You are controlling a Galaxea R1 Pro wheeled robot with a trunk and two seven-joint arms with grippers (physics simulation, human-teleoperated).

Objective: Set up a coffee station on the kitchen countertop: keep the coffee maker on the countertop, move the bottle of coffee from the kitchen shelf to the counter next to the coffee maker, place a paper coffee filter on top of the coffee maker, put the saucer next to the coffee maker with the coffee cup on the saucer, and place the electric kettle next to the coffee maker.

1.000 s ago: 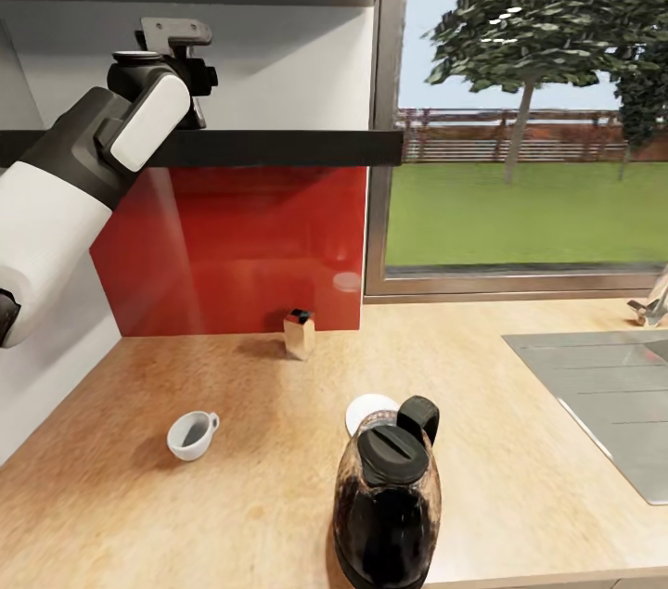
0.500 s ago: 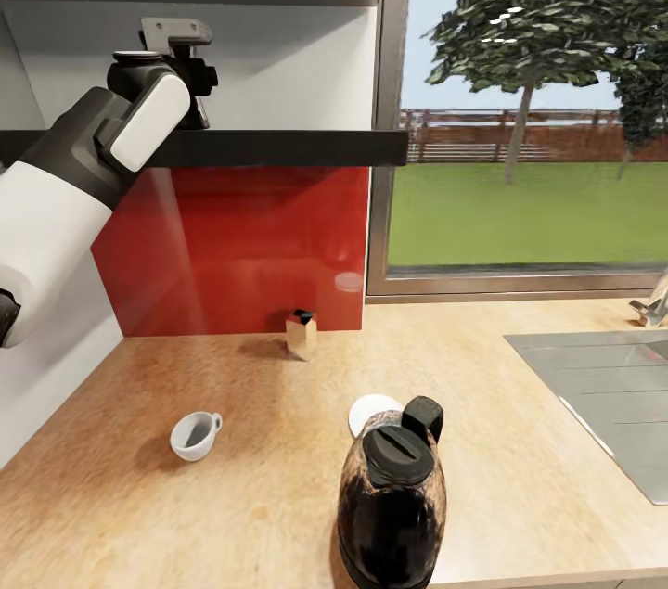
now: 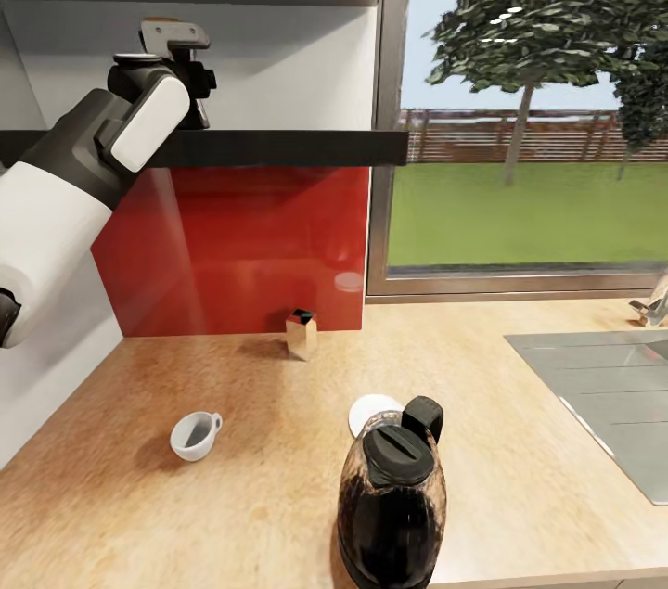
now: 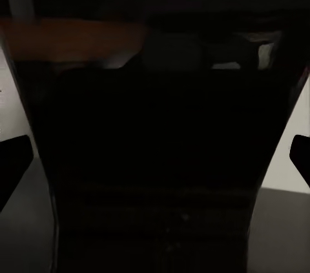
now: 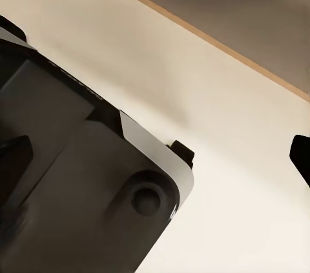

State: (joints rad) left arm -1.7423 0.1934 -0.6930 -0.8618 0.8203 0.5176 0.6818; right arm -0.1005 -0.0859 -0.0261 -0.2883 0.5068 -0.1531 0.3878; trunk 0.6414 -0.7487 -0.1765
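Note:
My left arm reaches up to the black shelf, where my left gripper is at shelf height. In the left wrist view a tall dark bottle stands between the spread fingertips, and the gripper is open around it. On the counter are a white coffee cup and a white saucer, half hidden behind a dark lidded kettle. A small tan box with a black top stands by the red backsplash. My right gripper hangs open over pale floor.
A grey inset panel takes up the counter's right side under the window. The white wall closes the counter's left end. The right wrist view shows the robot's dark base and a cabinet's lower edge.
The head camera shifted slightly a second ago. Since then a small brown bit has appeared above the left gripper on the shelf; the counter's things have not moved.

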